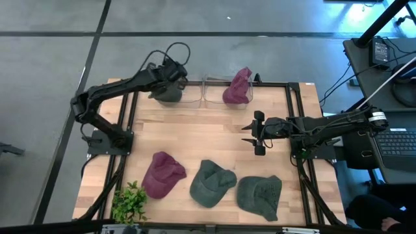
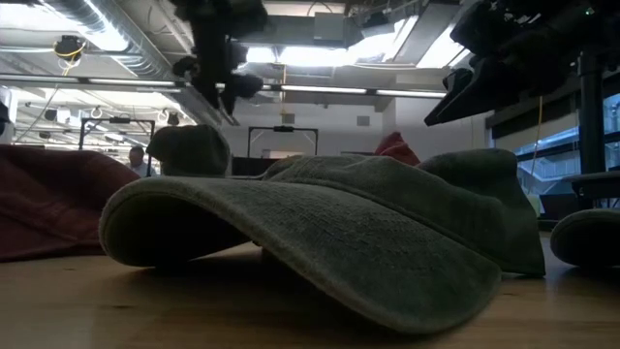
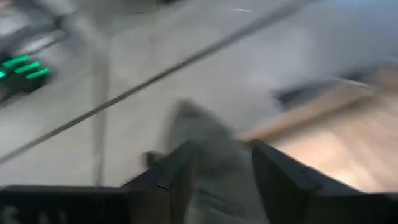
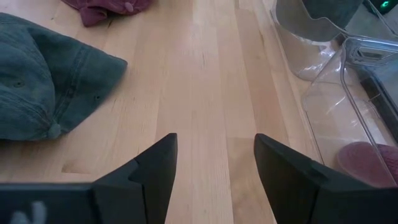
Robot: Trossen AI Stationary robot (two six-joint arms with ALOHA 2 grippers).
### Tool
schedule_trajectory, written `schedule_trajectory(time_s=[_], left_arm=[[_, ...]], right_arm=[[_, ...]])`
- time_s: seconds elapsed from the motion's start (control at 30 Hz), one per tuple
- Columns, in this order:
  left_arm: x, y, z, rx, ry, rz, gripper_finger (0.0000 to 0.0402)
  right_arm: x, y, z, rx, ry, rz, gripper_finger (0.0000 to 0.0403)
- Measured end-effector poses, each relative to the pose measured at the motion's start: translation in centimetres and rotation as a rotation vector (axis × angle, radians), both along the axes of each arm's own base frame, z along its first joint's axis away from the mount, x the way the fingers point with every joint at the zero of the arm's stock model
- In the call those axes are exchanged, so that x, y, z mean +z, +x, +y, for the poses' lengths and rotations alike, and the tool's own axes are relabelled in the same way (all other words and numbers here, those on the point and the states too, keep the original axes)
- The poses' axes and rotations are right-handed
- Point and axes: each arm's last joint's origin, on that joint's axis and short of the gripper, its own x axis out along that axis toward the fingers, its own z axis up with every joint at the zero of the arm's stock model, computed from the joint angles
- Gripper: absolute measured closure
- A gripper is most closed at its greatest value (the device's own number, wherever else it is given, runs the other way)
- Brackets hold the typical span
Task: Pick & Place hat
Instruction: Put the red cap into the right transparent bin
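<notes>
My left gripper (image 1: pixel 171 79) is at the table's far edge, part open above a dark green hat (image 1: pixel 166 92) at the left clear bin (image 1: pixel 188 97). A maroon hat (image 1: pixel 237 86) sits in the right clear bin (image 1: pixel 218 97). My right gripper (image 1: pixel 259 133) hovers open over the bare middle of the table, touching nothing. Near the front edge lie a maroon hat (image 1: pixel 162 174) and two green hats (image 1: pixel 211 183) (image 1: pixel 260 195), brims on the wood. My left gripper has let go of the dark green hat, its two fingers (image 3: pixel 177 183) apart. The hat sits loose below the fingers (image 2: pixel 189 150) inside the left clear bin (image 4: pixel 311 62). I cannot tell whether it touches the bin's bottom.
A small green plant (image 1: pixel 129 203) stands at the near left corner. The two clear bins line the far edge. Bare wood (image 4: pixel 205 93) lies between the bins and the row of hats. A metal frame (image 1: pixel 296 117) borders the table, with cables and equipment to the right.
</notes>
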Motion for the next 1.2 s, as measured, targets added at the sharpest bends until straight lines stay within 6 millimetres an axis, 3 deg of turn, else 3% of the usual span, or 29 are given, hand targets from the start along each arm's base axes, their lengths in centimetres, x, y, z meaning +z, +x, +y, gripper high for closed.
schedule_trajectory(time_s=[0.13, 0.27, 0.4, 0.6, 0.8, 1.2], left_arm=[[0.5, 0.5, -3.1, -0.395, -0.135, 0.102, 0.0255], [-1.2, 0.4, -7.4, -0.775, -0.418, 0.176, 0.0255], [-4.1, 0.5, -11.2, -0.925, -0.63, 0.17, 0.0252], [-8.9, -0.7, -15.9, -1.074, -0.729, 0.344, 0.0255], [-11.7, -2.2, -17.8, -1.157, -0.75, 0.463, 0.0256], [-12.2, -0.7, -20.2, -1.403, -0.683, 0.35, 0.0258]], right_arm=[[0.0, 0.0, 0.0, 0.0, 0.0, 0.004, 0.0189], [-0.1, -0.1, 0.0, 0.0, 0.0, 0.011, 0.0189], [-0.1, 0.0, 0.0, -0.002, 0.001, 0.008, 0.0189], [-0.1, 0.0, 0.0, -0.002, -0.002, 0.008, 0.0189], [-0.1, 0.0, 0.0, 0.0, -0.005, 0.008, 0.0189], [-0.1, 0.0, 0.0, 0.008, -0.018, 0.009, 0.0189]])
